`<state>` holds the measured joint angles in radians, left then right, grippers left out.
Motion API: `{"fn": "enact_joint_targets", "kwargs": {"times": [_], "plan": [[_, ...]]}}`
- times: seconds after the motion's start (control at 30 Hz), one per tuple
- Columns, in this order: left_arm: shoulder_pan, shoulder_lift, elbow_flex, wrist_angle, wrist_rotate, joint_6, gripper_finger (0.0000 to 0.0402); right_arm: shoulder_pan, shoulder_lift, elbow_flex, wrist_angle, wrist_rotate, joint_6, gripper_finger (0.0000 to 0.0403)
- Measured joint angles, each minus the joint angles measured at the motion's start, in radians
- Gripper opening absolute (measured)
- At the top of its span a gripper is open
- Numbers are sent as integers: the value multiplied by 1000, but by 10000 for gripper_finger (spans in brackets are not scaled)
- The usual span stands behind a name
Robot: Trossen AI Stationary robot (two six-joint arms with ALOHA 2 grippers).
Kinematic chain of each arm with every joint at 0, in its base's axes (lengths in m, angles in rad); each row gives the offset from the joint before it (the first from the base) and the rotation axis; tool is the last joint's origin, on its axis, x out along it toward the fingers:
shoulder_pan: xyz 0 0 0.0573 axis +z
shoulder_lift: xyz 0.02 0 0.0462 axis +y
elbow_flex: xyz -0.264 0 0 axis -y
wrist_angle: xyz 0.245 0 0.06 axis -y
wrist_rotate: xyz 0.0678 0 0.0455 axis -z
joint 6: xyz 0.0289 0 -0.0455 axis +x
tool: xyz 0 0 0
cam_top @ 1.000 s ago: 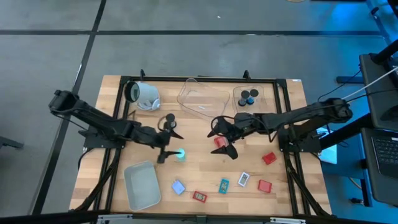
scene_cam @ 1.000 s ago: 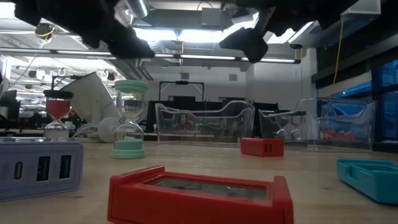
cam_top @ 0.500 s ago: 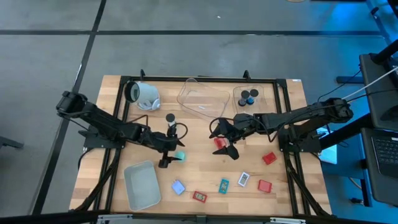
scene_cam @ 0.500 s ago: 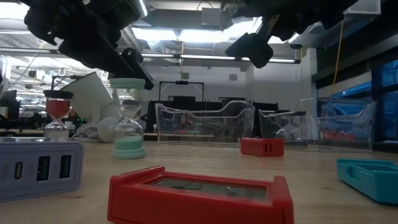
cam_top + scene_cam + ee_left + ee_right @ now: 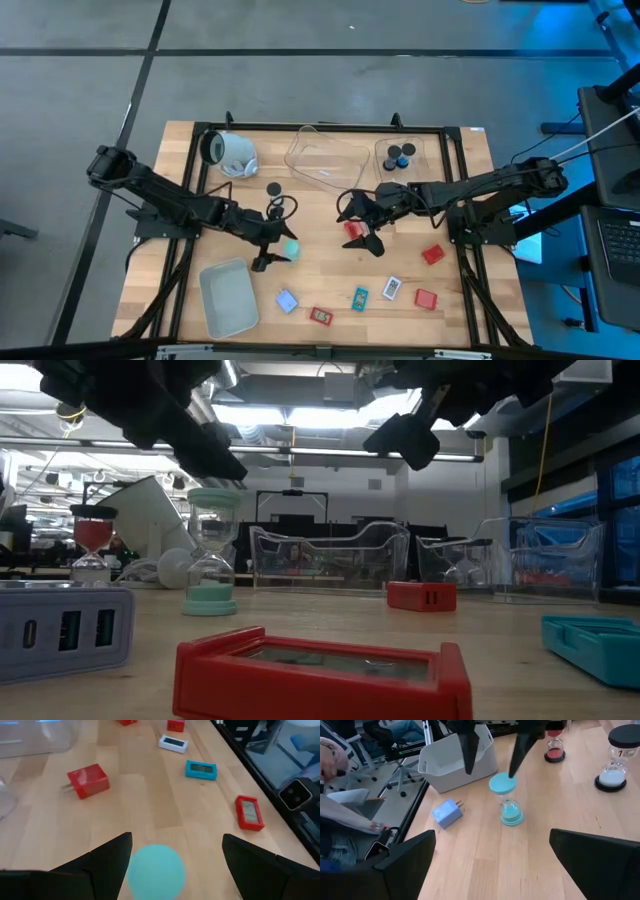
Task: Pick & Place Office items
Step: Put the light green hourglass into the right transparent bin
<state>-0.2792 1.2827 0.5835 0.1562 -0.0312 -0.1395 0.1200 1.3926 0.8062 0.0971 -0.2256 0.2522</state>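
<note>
A teal hourglass (image 5: 290, 247) stands upright on the table, also showing in the right wrist view (image 5: 506, 800) and the low view (image 5: 210, 550). My left gripper (image 5: 276, 240) is open just above it, one finger on either side of the hourglass's teal top (image 5: 155, 870), apart from it. My right gripper (image 5: 361, 226) is open over a red block (image 5: 353, 229), which lies on the table. A black-topped hourglass (image 5: 274, 189) and a red one (image 5: 555, 750) stand beyond the left gripper.
A grey-white bin (image 5: 228, 298) sits near left. Two clear bins (image 5: 325, 160) (image 5: 430, 150) and a white cylinder (image 5: 233, 152) are at the far side. A pale blue block (image 5: 287, 300), red, teal and white cards (image 5: 358, 296) and red blocks (image 5: 431, 255) lie near the front edge.
My left gripper has moved down and toward the teal hourglass, tipping further downward, so that its open fingers now stand on either side of the hourglass's top. The hourglass has stayed in place.
</note>
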Motion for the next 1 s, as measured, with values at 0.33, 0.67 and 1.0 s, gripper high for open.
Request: {"fn": "enact_joint_targets", "kwargs": {"times": [0.33,0.67,1.0], "plan": [[0,83,0,-54,-98,34,308,0,0,0,0,0,-22,396],[1,86,0,-2,-84,65,298,0,0,0,-1,0,-26,396],[-1,85,0,-3,-45,45,236,0,0,0,-1,0,-26,396]]}}
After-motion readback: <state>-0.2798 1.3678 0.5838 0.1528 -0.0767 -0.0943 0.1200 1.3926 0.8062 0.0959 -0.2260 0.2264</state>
